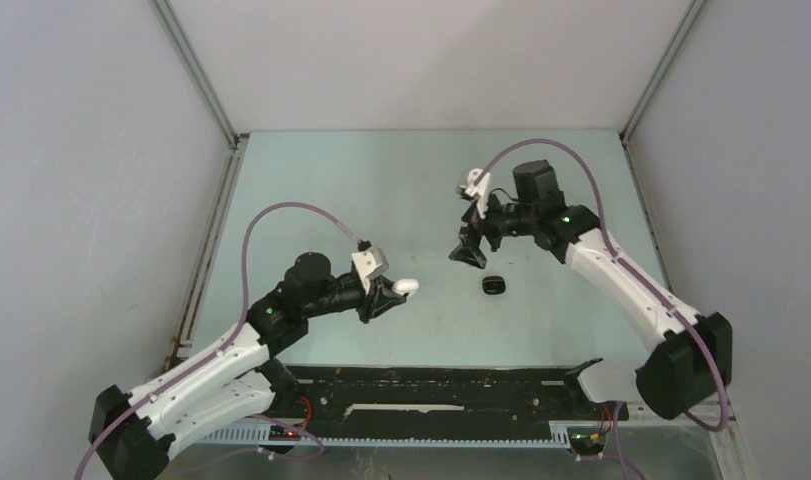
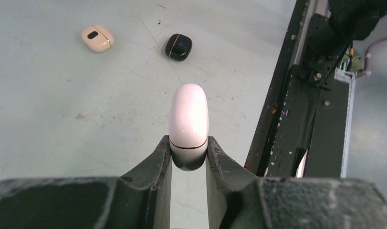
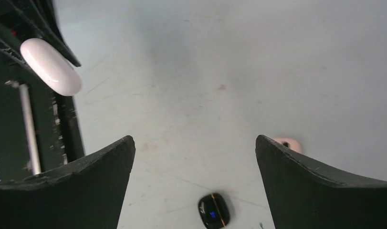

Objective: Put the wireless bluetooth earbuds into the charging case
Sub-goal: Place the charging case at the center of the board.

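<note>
My left gripper (image 2: 188, 143) is shut on the lower end of a white pebble-shaped charging case (image 2: 188, 112), holding it closed above the table (image 1: 311, 190); from above the white case (image 1: 406, 287) juts past the left gripper (image 1: 381, 297). A closed black case (image 1: 493, 285) with a blue light lies on the table, and a beige case (image 2: 97, 38) lies beyond the black case (image 2: 178, 46). My right gripper (image 3: 193, 138) hangs open and empty above the black case (image 3: 214, 211); its finger half hides the beige case (image 3: 289, 143). The earbuds are out of view.
A black rail (image 1: 431, 400) runs along the table's near edge, close to the right of the left gripper (image 2: 296, 95). Grey walls and metal frame posts (image 1: 196, 70) close in the table on three sides. The white case (image 3: 50, 67) shows at the right wrist view's upper left.
</note>
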`<state>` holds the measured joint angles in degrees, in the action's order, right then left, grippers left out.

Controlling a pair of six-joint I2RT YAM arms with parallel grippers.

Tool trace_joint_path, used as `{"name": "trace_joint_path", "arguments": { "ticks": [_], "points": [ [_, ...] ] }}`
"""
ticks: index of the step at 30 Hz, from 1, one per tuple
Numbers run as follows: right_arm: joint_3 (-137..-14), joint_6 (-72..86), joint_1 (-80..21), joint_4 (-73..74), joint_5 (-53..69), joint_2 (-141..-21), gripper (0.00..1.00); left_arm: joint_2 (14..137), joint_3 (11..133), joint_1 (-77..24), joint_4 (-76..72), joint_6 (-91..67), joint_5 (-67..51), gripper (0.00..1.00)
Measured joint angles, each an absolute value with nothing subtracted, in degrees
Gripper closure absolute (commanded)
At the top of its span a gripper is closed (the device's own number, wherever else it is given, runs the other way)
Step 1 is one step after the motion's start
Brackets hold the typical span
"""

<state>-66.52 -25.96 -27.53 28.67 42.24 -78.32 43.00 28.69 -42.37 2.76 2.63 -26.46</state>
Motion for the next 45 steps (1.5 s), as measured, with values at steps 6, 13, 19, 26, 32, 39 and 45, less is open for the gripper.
{"name": "trace_joint_path", "arguments": {
  "ticks": [6, 13, 19, 26, 32, 39, 45],
  "points": [
    [-60.97, -17.82, -20.29, 19.27, 35.22, -68.69, 0.0, 53.89, 35.97, -43.46, 0.82, -9.72, -20.45, 0.91],
    [-59.09, -12.47, -14.72, 14.02, 33.8, -66.61, 0.0, 73.06, 41.39, -45.58, -10.83, -28.99, -14.22, 0.9],
    [-57.56, -11.92, -13.93, 13.56, 33.82, -65.14, 0.0, 91.09, 50.74, -45.67, -14.35, -42.41, -14.41, 0.84],
    [-56.6, -11.94, -13.61, 11.29, 34.46, -62.81, 0.0, 102.08, 60.2, -45.91, -9.82, -48.62, -15.73, 0.78],
    [-56.18, -11.97, -13.61, 11.0, 34.7, -62.89, 0.0, 109.69, 64.62, -46.26, -4.54, -51.27, -18.9, 0.72],
    [-56.16, -12.01, -13.61, 10.98, 34.7, -63.16, 0.0, 111.13, 64.66, -46.57, 2.02, -50.96, -21.65, 0.64],
    [-56.07, -12.01, -13.61, 11.03, 34.79, -64.07, 0.0, 112.07, 65.41, -46.61, 6.24, -49.45, -22.94, 0.54]
  ]
}}
